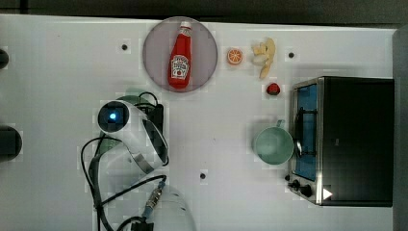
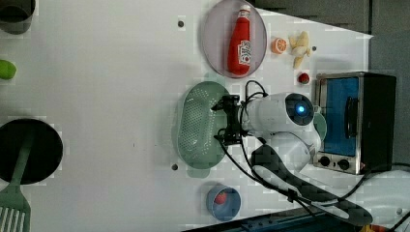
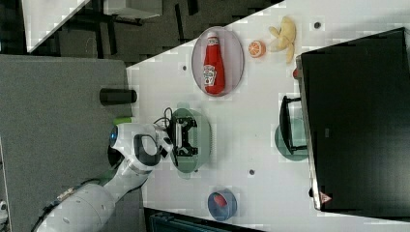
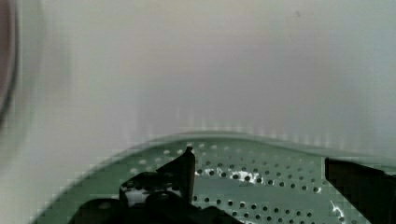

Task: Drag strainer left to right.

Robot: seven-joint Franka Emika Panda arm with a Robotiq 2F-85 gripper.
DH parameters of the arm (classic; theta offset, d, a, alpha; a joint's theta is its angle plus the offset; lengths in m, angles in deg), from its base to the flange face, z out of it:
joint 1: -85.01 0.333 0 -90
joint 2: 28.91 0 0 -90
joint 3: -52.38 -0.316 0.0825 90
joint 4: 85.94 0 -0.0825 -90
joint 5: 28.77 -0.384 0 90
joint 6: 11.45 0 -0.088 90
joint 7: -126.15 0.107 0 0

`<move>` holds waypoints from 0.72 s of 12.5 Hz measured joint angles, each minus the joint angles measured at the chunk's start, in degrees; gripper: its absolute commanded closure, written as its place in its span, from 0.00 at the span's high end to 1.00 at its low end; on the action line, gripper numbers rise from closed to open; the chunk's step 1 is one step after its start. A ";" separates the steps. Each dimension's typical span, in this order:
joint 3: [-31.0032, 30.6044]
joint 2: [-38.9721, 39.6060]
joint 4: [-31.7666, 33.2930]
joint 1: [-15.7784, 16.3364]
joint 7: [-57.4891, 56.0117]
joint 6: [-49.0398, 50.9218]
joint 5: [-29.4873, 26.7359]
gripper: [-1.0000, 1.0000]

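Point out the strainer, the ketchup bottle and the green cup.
strainer [image 2: 196, 126], left view, on the perforated bowl floor.
ketchup bottle [image 1: 180, 60], top view, on the label of its red body.
green cup [image 1: 273, 146], top view, on the inside of the bowl.

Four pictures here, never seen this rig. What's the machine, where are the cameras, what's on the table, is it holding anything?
It is one white robot arm with a two-fingered gripper. Three cameras look down on a white table from different sides; the fourth rides on the wrist, looking past the fingers. The gripper is open above a mint-green strainer and holds nothing. Also on the table: a ketchup bottle on a grey plate, an orange half, a banana, a green cup and a toaster oven.
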 measured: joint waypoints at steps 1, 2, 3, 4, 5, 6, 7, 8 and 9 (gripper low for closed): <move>0.45 -0.76 0.90 -0.39 -0.45 -0.50 0.18 1.00; 0.67 -1.55 1.57 -0.91 -1.01 -0.64 0.18 1.00; 0.70 -2.41 2.46 -1.45 -1.85 -0.34 -0.28 1.00; 0.87 -2.83 2.69 -1.72 -2.24 -0.67 -0.18 1.00; 0.98 -3.20 2.91 -2.11 -2.80 -1.04 0.46 1.00; 1.54 -3.44 3.02 -2.04 -3.69 -1.12 0.52 1.00; 2.38 -3.58 3.25 -1.74 -4.31 -1.12 0.52 1.00; 3.41 -3.61 3.36 -1.56 -4.64 -0.84 0.15 1.00; 4.63 -3.83 3.69 -1.71 -4.92 -0.67 -0.18 1.00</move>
